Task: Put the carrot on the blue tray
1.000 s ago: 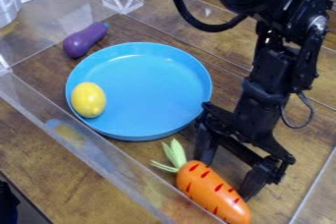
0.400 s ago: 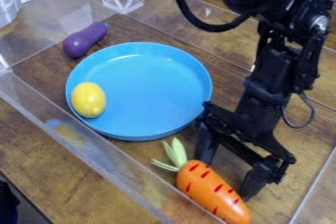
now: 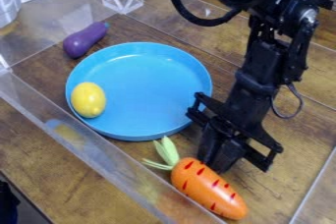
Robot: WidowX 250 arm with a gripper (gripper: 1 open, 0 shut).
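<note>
Gripper (image 3: 226, 154) pressing fingers together, pinching nothing, just behind carrot (image 3: 207, 186) lying on bench near front edge, beside blue tray (image 3: 155, 120) rim; lemon (image 3: 86, 98) sitting in tray

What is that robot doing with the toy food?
A black robot arm has its gripper down on the wooden table, right beside a small glossy orange toy carrot with a green top. The carrot lies on the table, not yet on the big round blue plastic tray. A yellow toy lemon sits in the tray, and a purple toy eggplant lies behind it.
</note>
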